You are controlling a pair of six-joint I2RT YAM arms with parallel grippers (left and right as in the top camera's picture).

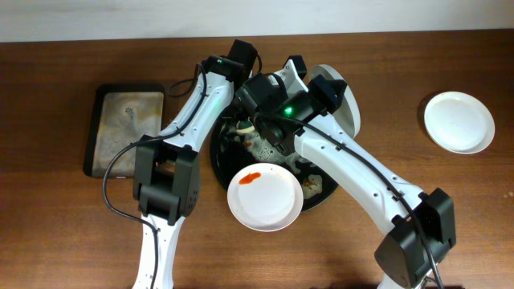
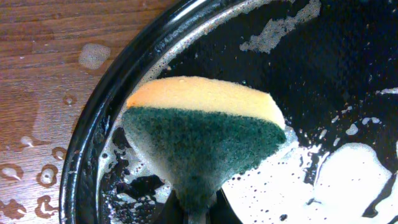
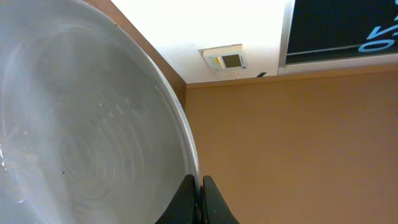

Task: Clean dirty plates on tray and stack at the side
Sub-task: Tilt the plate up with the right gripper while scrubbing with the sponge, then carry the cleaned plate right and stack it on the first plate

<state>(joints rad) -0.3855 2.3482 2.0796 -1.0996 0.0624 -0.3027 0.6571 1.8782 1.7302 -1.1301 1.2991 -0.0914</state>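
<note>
The black round tray (image 1: 218,160) sits in the centre of the overhead frame, largely covered by the two arms crossing above it. In the left wrist view its floor is wet and patched with white foam (image 2: 348,180).

A white smeared plate (image 1: 269,201) lies flat at the tray's lower edge and overhangs the rim toward the bottom of the frame. It carries an orange-red smear (image 1: 250,177) in its upper left part.

A second, tilted plate (image 3: 81,124) is lifted above the upper right part of the tray. The right gripper (image 3: 198,186) is pinched tight on its rim, and the plate's face fills the left half of the right wrist view, streaked and wet. Behind it stand a tan wall and a small wall panel (image 3: 227,60).

The left gripper (image 2: 196,210) is clenched on a sponge (image 2: 205,137), yellow on top and green below. It holds the sponge low over the left inner side of the tray, just inside the raised rim. Whether the sponge touches the tray floor cannot be told.

A third plate (image 1: 459,122) lies alone on the wooden table (image 1: 64,241) at the right of the overhead frame, well apart from the tray, with no smear visible. A rectangular dark sponge tray (image 1: 127,128) sits at the left. Water drops (image 2: 43,174) dot the wood beside the round tray.
</note>
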